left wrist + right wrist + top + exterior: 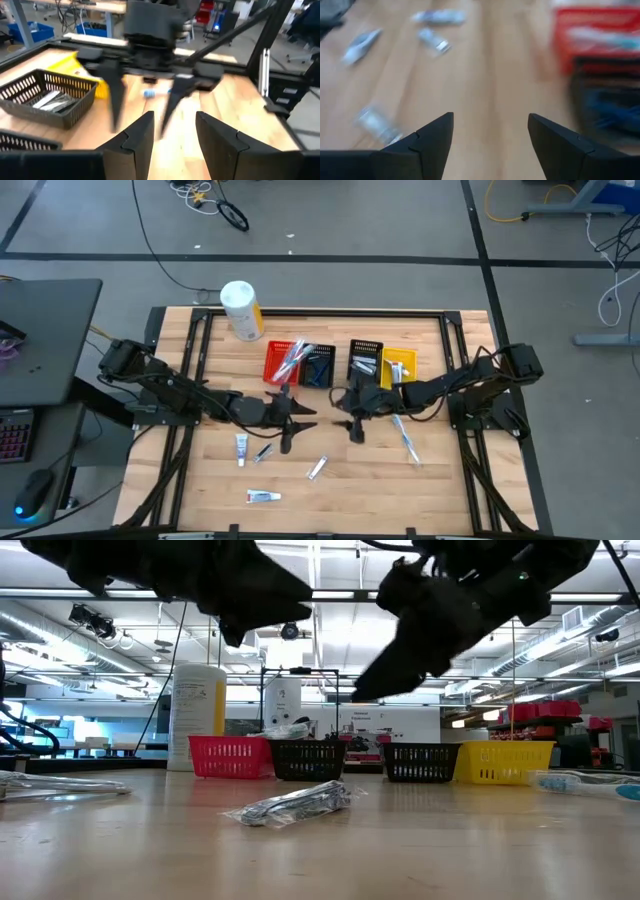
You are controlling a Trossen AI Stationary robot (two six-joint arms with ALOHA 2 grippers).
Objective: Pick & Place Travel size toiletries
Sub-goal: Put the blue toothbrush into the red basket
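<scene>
Fingers of my right gripper, dark angular wedges, spread wide, grasping nothing, above grained wood table; left gripper parted, empty; crinkled foil-wrapped toiletry lies flat.

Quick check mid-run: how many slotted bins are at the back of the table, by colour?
Red bin: 1
Black bins: 2
Yellow bin: 1
Total: 4

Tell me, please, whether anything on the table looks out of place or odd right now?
Several small toiletries lie loose on the wood rather than in the bins: a tube, another tube, a wrapped item and a toothbrush. The white container stands off by the far edge. Nothing looks spilled or damaged.
</scene>
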